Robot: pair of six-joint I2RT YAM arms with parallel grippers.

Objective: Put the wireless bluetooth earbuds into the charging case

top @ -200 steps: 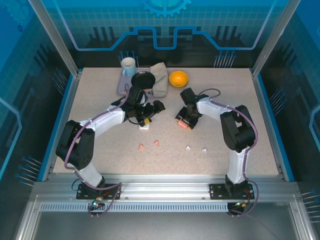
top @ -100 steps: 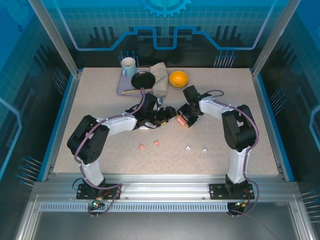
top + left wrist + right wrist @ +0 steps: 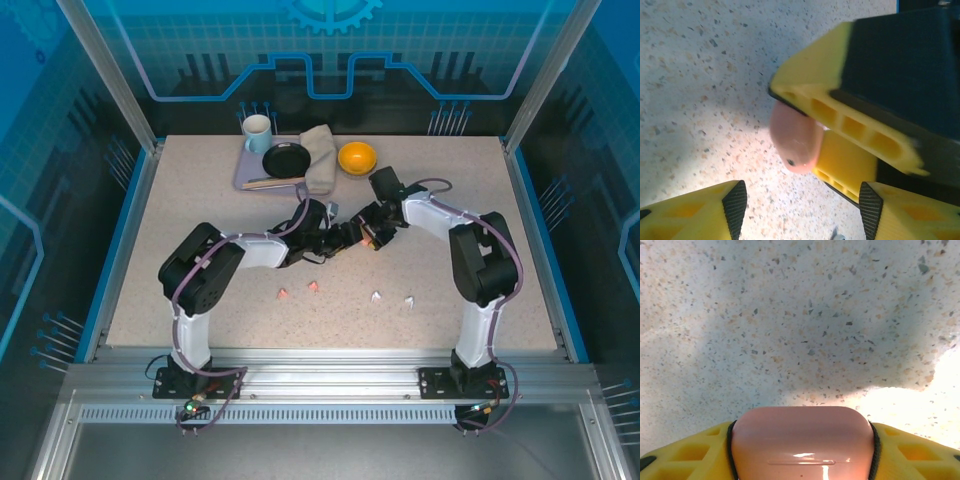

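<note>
Even, bright light fills the top view, with soft shadows under the arms on the table. Both wrist views are close and soft-focused; glare whitens the right one's lower right, and the pink case shows a small highlight.

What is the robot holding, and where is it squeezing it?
The right gripper squeezes the pink case by its two opposite sides. The left gripper holds nothing; its jaws stand open.

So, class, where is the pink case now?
The pink case is clamped in the right gripper, mid-table in the top view, with the left gripper just to its left.
</note>
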